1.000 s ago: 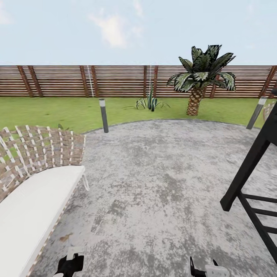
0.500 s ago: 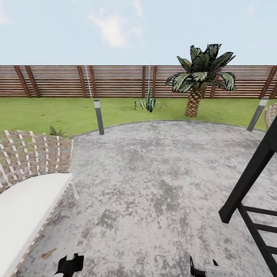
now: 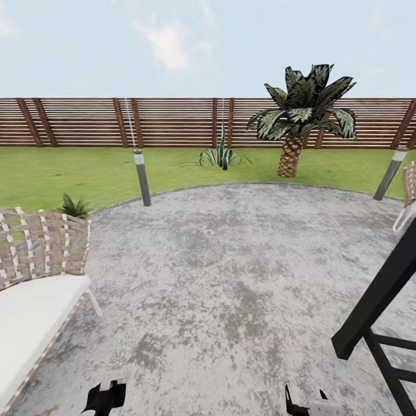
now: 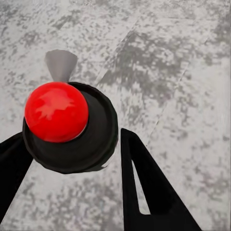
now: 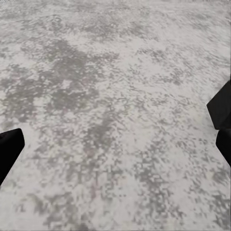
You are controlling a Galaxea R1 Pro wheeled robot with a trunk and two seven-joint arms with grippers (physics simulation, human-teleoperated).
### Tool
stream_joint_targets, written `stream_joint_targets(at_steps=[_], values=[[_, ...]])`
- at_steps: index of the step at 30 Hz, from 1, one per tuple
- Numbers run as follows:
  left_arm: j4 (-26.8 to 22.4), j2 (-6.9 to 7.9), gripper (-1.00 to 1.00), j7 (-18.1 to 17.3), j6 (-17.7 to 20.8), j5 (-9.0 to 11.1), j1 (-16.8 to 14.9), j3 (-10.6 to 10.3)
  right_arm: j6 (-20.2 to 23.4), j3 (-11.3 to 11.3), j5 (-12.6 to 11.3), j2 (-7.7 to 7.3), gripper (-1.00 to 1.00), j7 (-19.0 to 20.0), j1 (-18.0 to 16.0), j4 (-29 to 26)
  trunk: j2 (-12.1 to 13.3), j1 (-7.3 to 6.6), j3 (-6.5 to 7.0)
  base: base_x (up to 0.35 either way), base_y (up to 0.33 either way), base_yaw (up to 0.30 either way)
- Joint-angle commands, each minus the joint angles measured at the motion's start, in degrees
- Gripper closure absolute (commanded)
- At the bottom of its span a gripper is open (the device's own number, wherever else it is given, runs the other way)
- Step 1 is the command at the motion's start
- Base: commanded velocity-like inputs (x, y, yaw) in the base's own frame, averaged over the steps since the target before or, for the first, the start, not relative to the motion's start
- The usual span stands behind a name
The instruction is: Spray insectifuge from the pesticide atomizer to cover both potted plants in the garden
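Holding the pesticide atomizer (image 4: 70, 127) between its fingers, the left gripper (image 4: 72, 159) hangs over the grey patio (image 3: 231, 260). The right gripper (image 5: 118, 139) is wide apart. Two potted plants (image 3: 221, 155) (image 3: 74, 206) sit on the lawn (image 3: 86, 173).

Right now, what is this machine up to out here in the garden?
It is a two-armed robot crossing a round grey patio. Its left gripper holds the pesticide atomizer, a small dark bottle with a red top. The right gripper is open and empty. Ahead lie two potted plants: one on the lawn by the wooden fence, one behind a woven chair. Neither is close yet.
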Motion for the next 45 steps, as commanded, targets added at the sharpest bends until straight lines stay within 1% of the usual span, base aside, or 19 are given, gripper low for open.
stream_joint_targets(at_steps=[1,7,41,45], values=[[0.1,-0.02,1.0,0.2,-0.2,-0.6,0.0,0.3,-0.1,0.0,0.2,-0.01,-1.0,-0.3,0.0,0.0,0.0,0.02,-0.05,0.336,0.032,0.0],[0.1,-0.02,1.0,0.2,-0.3,-0.6,-0.1,0.2,-0.1,0.0,0.2,-0.02,-1.0,-0.3,0.0,0.0,0.0,0.02,-0.05,0.31,0.149,0.0],[0.1,-0.02,1.0,0.2,-0.3,-0.6,0.0,0.2,-0.1,0.0,0.2,0.0,-1.0,-0.3,0.0,0.0,0.0,0.02,-0.05,0.282,0.229,0.0],[0.1,-0.02,1.0,0.2,-0.3,-0.6,0.0,0.2,-0.1,0.0,0.2,-0.02,-1.0,-0.3,0.0,0.0,0.0,0.02,-0.05,0.185,0.067,0.0]])
